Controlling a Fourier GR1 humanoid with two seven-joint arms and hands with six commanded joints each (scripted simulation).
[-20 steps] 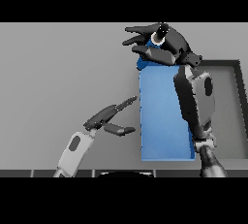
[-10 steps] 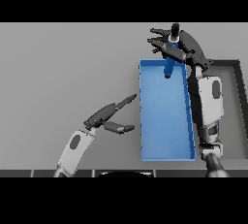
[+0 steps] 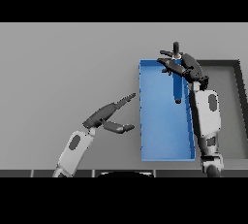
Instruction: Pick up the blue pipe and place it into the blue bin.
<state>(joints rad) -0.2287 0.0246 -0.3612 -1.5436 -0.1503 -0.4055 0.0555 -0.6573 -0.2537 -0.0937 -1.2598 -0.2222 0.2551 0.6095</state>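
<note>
The blue pipe (image 3: pixel 178 86) hangs nearly upright over the far right part of the blue bin (image 3: pixel 155 121), its dark lower end low inside the bin. My right hand (image 3: pixel 186 68) grips the pipe's upper part at the bin's far right corner, with some fingers spread out to the left. Its forearm lies along the bin's right wall. My left hand (image 3: pixel 104 116) hovers over the table just left of the bin, with straight fingers and the thumb apart, holding nothing.
A dark grey tray (image 3: pixel 237 97) lies directly right of the blue bin, partly behind my right arm. Bare grey table stretches to the left and far side.
My right hand has carried the pipe right and nearer, from the bin's far edge to over its inside, and the pipe now hangs lower. The left hand has barely moved.
</note>
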